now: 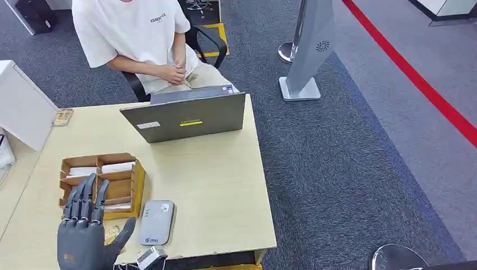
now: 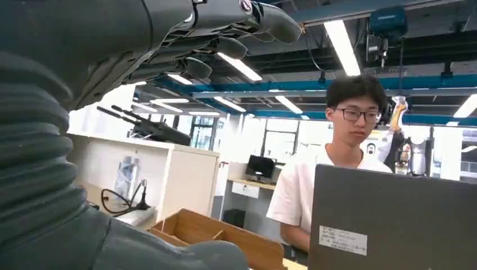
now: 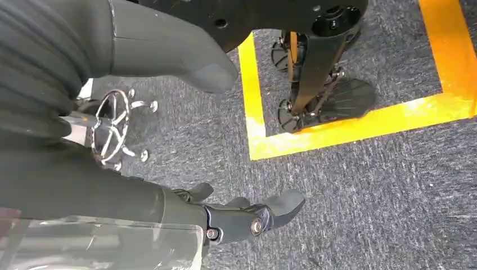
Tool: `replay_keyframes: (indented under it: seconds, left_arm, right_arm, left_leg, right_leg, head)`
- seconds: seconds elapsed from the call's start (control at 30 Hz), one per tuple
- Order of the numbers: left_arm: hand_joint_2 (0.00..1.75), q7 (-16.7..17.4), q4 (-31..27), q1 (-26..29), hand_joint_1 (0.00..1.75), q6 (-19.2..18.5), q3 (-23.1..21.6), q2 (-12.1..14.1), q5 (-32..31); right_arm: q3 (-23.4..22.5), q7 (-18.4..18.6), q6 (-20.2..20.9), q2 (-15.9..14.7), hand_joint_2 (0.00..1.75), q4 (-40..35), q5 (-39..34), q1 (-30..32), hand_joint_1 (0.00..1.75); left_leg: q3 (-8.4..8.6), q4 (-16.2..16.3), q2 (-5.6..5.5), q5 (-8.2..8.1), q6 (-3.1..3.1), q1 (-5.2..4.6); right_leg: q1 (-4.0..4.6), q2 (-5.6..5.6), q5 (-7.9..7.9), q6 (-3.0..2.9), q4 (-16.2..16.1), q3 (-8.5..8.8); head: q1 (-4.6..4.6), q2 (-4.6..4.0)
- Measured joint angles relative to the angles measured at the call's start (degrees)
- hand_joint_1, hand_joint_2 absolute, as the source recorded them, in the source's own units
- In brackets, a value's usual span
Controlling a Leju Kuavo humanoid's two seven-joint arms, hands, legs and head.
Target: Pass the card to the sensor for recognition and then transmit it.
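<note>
A wooden card box (image 1: 136, 188) stands near the table's front left, with white cards (image 1: 118, 167) lying in its far compartments. To its right lies the flat grey sensor (image 1: 156, 222). My left hand (image 1: 84, 233) hovers at the table's front edge, just in front of the box and left of the sensor. Its fingers are stretched out and it holds nothing. In the left wrist view the left hand (image 2: 84, 56) has its fingers raised well above the box's rim (image 2: 225, 236). My right hand (image 3: 112, 197) hangs over the carpet with thumb and fingers apart, holding nothing.
An open grey laptop (image 1: 185, 115) stands at the table's far side with a person (image 1: 140, 34) seated behind it. A white cabinet (image 1: 22, 107) sits at the left. A grey floor stand (image 1: 306, 50) and a red floor line (image 1: 416, 79) lie to the right.
</note>
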Motion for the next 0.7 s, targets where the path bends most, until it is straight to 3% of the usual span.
replay_keyframes:
  seconds: [0.17, 0.3, 0.53, 0.7]
  left_arm:
    - [1.75, -6.28, -1.09, 1.99, 0.00, 0.35, 4.27, -4.07, 0.79]
    - [1.75, -11.88, -0.92, 2.29, 0.00, 0.33, 10.74, -8.02, 1.44]
    - [1.75, -15.17, 0.68, 1.67, 0.00, 0.33, 18.93, -12.31, 1.49]
    - [1.75, -22.78, 3.98, -0.46, 0.00, 0.35, 27.55, -16.37, 1.81]
  right_arm:
    - [-0.04, -0.02, 0.22, 0.02, 1.75, 0.00, 0.79, -0.04, 0.00]
    - [-0.22, 0.20, 0.59, 0.02, 1.75, 0.00, 1.88, -0.09, 0.00]
    - [-0.96, 0.20, 0.94, 0.02, 1.75, 0.00, 2.71, -0.15, 0.00]
    - [-1.31, 0.50, 0.94, 0.02, 1.75, 0.00, 3.34, -0.23, 0.00]
  left_leg:
    - [0.01, 0.00, 0.00, 0.00, 0.00, 0.00]
    - [0.01, 0.00, -0.01, 0.00, 0.00, 0.00]
    - [0.00, 0.00, -0.01, 0.00, 0.00, 0.00]
    - [0.01, 0.00, -0.01, 0.00, 0.00, 0.00]
  right_leg:
    - [0.00, 0.01, 0.00, 0.00, 0.00, 0.01]
    - [0.00, 0.00, 0.00, 0.00, 0.00, 0.01]
    - [0.00, -0.03, 0.00, 0.00, 0.00, 0.01]
    - [0.00, -0.01, 0.00, 0.00, 0.00, 0.01]
  head:
    - [0.00, 0.00]
    - [-0.02, 0.00]
    - [-0.02, 0.00]
    - [-0.02, 0.00]
